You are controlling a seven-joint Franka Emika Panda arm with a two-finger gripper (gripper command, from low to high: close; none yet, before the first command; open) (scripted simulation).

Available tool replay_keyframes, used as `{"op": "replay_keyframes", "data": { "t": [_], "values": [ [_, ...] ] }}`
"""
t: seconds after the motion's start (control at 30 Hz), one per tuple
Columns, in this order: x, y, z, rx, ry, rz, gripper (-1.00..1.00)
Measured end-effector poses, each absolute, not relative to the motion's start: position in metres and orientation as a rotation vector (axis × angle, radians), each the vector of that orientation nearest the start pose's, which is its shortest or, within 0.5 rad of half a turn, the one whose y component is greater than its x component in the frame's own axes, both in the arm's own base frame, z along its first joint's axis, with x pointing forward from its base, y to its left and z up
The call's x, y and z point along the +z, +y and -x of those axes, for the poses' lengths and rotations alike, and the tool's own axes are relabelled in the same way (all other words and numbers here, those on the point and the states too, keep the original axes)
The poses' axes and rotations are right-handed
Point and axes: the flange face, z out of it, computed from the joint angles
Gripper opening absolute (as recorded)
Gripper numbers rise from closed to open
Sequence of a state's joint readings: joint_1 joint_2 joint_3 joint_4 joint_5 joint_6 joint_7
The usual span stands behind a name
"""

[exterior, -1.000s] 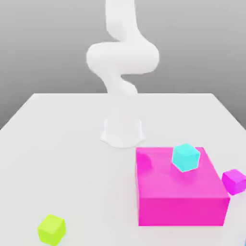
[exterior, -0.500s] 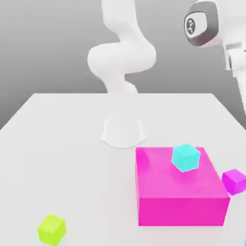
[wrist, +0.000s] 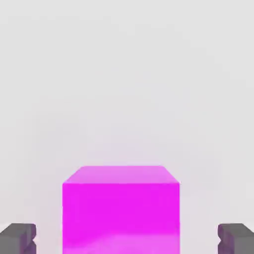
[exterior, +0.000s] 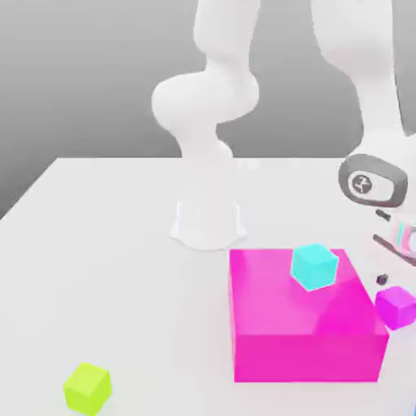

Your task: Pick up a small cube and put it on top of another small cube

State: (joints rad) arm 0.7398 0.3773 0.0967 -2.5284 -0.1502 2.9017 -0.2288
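Note:
The small magenta-purple cube (exterior: 396, 307) rests on the white table at the exterior view's right, beside the big pink block. My gripper (exterior: 393, 275) hangs just above and around it. In the hand view the magenta cube (wrist: 121, 211) sits between my two dark fingers (wrist: 19, 239), with a clear gap on each side, so the gripper (wrist: 127, 239) is open and not touching it. The small lime yellow-green cube (exterior: 87, 387) lies far off at the exterior view's lower left, on the table.
A big pink block (exterior: 301, 341) stands right beside the magenta cube, with a small cyan cube (exterior: 314, 266) on top of it. The arm's white base (exterior: 208, 223) stands at the table's middle. The table's (exterior: 97, 268) edge is not close to the magenta cube.
The hand has swung in from the upper right and come down over the magenta cube. No cube has moved.

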Motion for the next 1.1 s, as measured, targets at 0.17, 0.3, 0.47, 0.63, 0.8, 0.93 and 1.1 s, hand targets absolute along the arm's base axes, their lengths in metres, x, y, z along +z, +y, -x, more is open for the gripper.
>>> {"op": "replay_keyframes", "data": {
  "t": [0.17,0.3,0.47,0.63,0.8,0.93,1.1],
  "values": [
    [0.131,0.343,-0.292,0.002,-1.780,2.589,-1.00],
    [0.163,0.344,-0.293,0.001,-1.782,2.589,-1.00],
    [0.197,0.353,-0.302,-0.010,-1.857,2.526,-1.00],
    [0.205,0.354,-0.350,-0.037,-1.916,2.460,-1.00],
    [0.212,0.346,-0.404,-0.072,-1.961,2.395,-1.00],
    [0.217,0.266,-0.474,-0.070,-1.734,2.575,-1.00],
    [0.222,0.142,-0.524,-0.046,-1.327,2.831,-1.00]
  ]
}}
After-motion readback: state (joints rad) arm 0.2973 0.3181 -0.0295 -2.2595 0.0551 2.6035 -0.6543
